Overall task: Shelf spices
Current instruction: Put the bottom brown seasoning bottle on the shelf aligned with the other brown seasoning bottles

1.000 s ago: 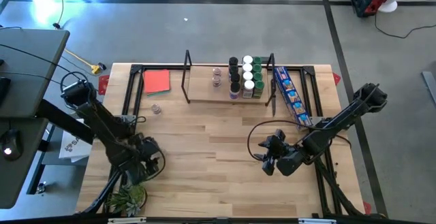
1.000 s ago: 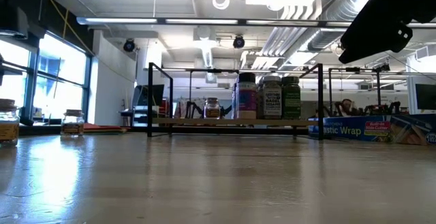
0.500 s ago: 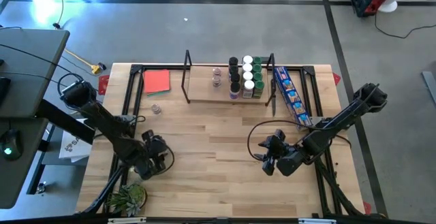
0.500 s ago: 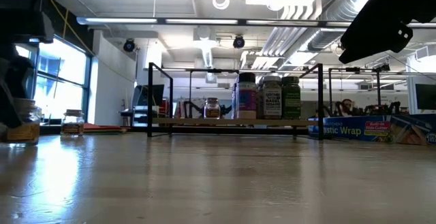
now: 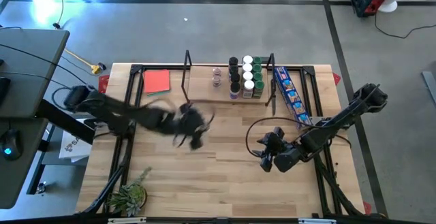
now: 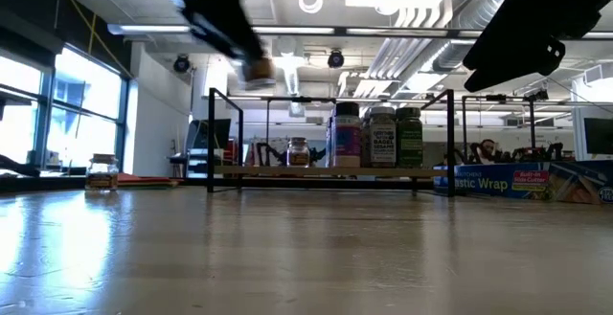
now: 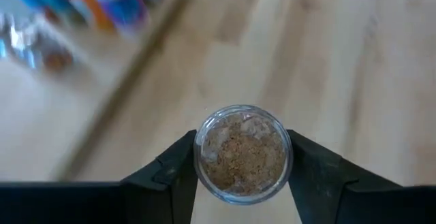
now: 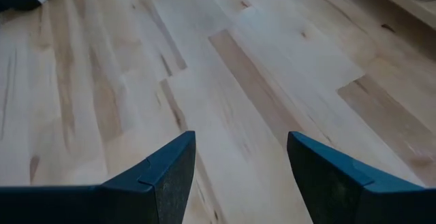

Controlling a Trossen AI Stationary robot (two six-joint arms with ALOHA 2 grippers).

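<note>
My left gripper (image 5: 194, 132) hangs over the middle of the table, just near of the shelf (image 5: 204, 100), shut on a small clear-topped jar of brown spice (image 7: 243, 152). In the low view that jar (image 6: 257, 69) shows blurred, high above the tabletop. The shelf is a narrow light-wood board between black wire uprights. Several jars (image 5: 245, 77) stand on its right end and two small jars just left of its middle. Another loose jar (image 6: 101, 173) stands on the table at the left. My right gripper (image 5: 267, 157) waits open above the right half of the table. My left gripper pinches the spice jar between its two fingers (image 7: 177, 166), one on each side of the round wall (image 7: 202, 157) just under the clear top. The fingers come from above, pointing down along the jar. The jar is lifted clear of the table.
A long blue printed box (image 5: 289, 94) lies right of the shelf. A red flat piece (image 5: 157, 81) sits at the far left and a green plant (image 5: 129, 197) at the near-left corner. Bare wood (image 8: 204, 88) lies under my right gripper.
My left gripper was at the near-left of the table, down at a jar standing there. It has lifted that jar clear and swung fast toward the right and the far edge, up to the shelf. The right arm has kept still.
</note>
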